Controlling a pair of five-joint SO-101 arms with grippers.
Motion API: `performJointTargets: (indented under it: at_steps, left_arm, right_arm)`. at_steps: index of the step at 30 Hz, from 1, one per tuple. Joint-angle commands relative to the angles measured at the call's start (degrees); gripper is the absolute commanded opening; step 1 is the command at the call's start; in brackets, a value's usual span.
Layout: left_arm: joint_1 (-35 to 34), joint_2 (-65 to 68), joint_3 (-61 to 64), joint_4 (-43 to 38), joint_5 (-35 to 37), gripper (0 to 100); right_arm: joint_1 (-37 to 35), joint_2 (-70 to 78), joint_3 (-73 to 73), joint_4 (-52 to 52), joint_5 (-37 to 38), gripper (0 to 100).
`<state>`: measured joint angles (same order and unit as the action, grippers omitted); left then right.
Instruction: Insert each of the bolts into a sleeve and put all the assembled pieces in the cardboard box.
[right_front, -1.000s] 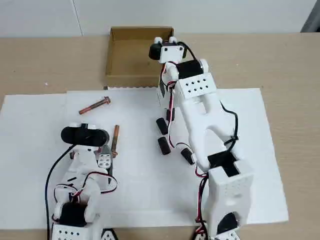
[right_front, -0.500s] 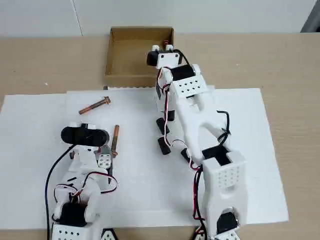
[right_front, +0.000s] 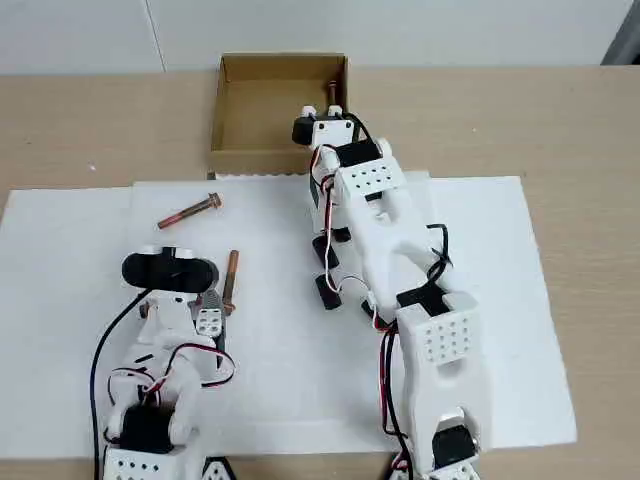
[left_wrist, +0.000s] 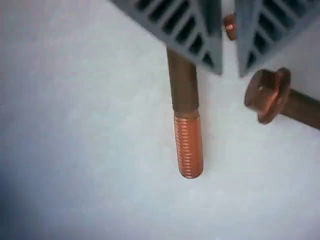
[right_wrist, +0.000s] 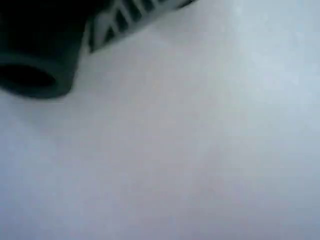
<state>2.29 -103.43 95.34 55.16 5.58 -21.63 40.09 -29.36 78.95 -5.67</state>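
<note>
Overlooking desk: bolt lies lengthwise just beside left gripper, the nearer arm; right gripper is at cardboard box.
Left wrist: threaded tip points away from gripper; its state cannot be told.
Right wrist: dark sleeve close by; this gripper's state cannot be told either.

At least 3 copper bolts lie flat; cardboard box open.

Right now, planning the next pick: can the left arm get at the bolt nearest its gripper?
Probably yes: that bolt lies on bare paper right at the left gripper, nothing else on it; the other bolts lie apart.
</note>
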Motion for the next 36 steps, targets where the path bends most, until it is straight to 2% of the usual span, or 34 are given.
performJointTargets:
  at_steps: [1, 3, 8, 23, 26, 29, 36]
  left_arm:
    - [-0.1, -0.6, -0.2, -0.2, -0.4, 1]
    - [-0.1, -0.6, -0.2, -0.2, -0.4, 1]
    - [-0.1, -0.6, -0.3, -0.2, -0.4, 1]
    - [-0.1, -0.6, -0.3, -0.3, -0.4, 1]
    - [-0.1, -0.6, -0.3, -0.3, -0.4, 1]
    - [-0.1, -0.6, -0.4, -0.3, -0.4, 1]
    - [0.4, -0.3, -5.8, 2.6, -0.4, 1]
  right_arm:
    - [0.4, 0.4, -1.5, -0.1, -0.5, 4.9]
    - [0.2, 0.5, -1.5, -0.3, -0.5, 0.0]
    - [0.1, -2.6, -3.2, 0.7, -0.6, 0.3]
    - [-1.8, -30.1, -4.9, 17.1, -0.7, 0.3]
    - [-0.8, -34.7, -4.4, 17.5, -3.3, 0.3]
    - [-0.5, -39.7, 0.6, 17.5, -3.8, 0.3]
    - [-0.1, -54.4, 22.8, 16.8, -7.0, 0.3]
